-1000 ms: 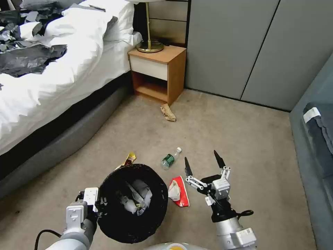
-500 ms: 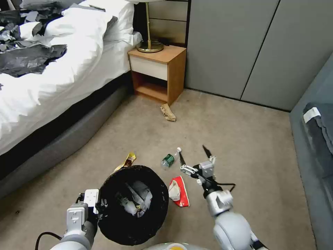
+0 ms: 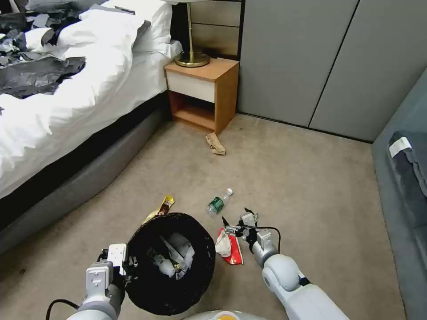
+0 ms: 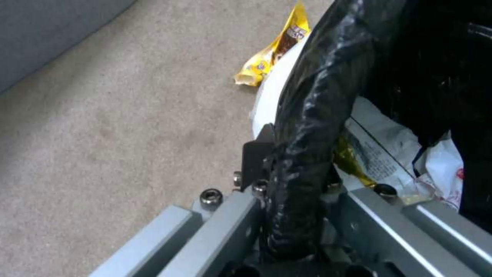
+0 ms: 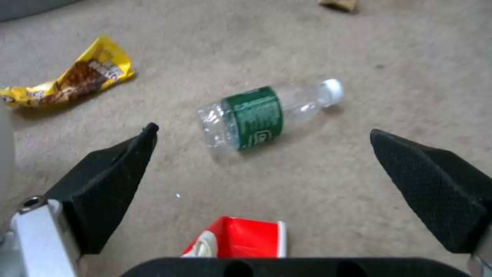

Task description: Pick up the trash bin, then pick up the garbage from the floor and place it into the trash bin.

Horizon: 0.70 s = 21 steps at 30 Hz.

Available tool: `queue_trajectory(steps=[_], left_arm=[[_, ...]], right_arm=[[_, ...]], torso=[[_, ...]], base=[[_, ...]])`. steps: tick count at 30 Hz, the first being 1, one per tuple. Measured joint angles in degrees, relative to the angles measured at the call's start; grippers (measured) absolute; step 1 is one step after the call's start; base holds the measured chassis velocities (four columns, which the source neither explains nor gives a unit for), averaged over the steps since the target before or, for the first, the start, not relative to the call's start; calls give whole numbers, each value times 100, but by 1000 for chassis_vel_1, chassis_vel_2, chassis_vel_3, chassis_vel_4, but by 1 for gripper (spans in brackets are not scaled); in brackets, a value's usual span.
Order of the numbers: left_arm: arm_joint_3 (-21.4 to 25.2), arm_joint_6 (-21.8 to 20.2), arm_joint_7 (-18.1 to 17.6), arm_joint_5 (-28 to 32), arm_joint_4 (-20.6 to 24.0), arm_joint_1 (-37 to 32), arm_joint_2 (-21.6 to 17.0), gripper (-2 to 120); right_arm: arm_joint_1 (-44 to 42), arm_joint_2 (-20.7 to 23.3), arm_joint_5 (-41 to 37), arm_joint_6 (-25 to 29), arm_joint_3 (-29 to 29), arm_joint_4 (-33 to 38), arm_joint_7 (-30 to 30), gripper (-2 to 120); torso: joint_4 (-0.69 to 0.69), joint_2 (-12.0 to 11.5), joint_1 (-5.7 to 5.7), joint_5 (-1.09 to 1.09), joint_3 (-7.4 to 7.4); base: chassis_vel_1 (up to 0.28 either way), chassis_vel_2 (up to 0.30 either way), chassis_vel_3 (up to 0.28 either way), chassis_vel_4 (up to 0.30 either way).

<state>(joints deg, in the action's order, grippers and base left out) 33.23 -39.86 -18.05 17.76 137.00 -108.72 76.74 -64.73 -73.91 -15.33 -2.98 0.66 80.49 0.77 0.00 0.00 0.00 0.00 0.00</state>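
While left fingers (image 4: 266, 169) clamp the trash bin (image 3: 171, 262), right fingers (image 5: 110, 169) gape over beige carpet (image 3: 289, 173).

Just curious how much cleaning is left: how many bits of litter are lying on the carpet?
4: a yellow wrapper behind the trash bin, a plastic bottle beside it, a red-white packet under the right end effector, a brown paper bag by the nightstand. The bin may hide more.
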Motion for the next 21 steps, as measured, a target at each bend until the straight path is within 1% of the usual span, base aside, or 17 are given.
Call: queue_trajectory(steps=[1, 3, 5, 6, 9, 12, 15, 21], left_arm=[[-1, -3, -1, -5, -3, 2, 2, 0], [0, -3, -1, -5, -3, 3, 2, 0], [1, -4, -1, -6, -4, -3, 12, 0], [1, -4, -1, -6, -4, -3, 12, 0], [2, -4, -1, -12, -12, -22, 24, 0], [2, -4, -1, -14, -14, -24, 28, 0], [-4, -2, -1, -34, -38, -24, 51, 0], [29, 0, -1, -34, -29, -51, 48, 0]], right_arm=[[107, -63, -11, -11, -40, -192, -87, 100], [144, -87, -11, -13, -53, -269, -139, 100], [213, -191, 91, -31, -23, -542, -386, 100], [213, -191, 91, -31, -23, -542, -386, 100], [261, -307, 239, -27, 42, -950, -611, 100], [277, -344, 291, -2, 68, -1101, -690, 100], [357, -530, 443, 108, 163, -1619, -948, 100], [417, -615, 565, 218, 204, -1965, -1024, 100]], torso=[[0, 0, 0, 0, 0], [0, 0, 0, 0, 0], [0, 0, 0, 0, 0], [0, 0, 0, 0, 0], [0, 0, 0, 0, 0], [0, 0, 0, 0, 0], [0, 0, 0, 0, 0], [0, 0, 0, 0, 0]], base=[[0, 0, 0, 0], [0, 0, 0, 0], [0, 0, 0, 0], [0, 0, 0, 0], [0, 0, 0, 0], [0, 0, 0, 0], [0, 0, 0, 0], [0, 0, 0, 0]])
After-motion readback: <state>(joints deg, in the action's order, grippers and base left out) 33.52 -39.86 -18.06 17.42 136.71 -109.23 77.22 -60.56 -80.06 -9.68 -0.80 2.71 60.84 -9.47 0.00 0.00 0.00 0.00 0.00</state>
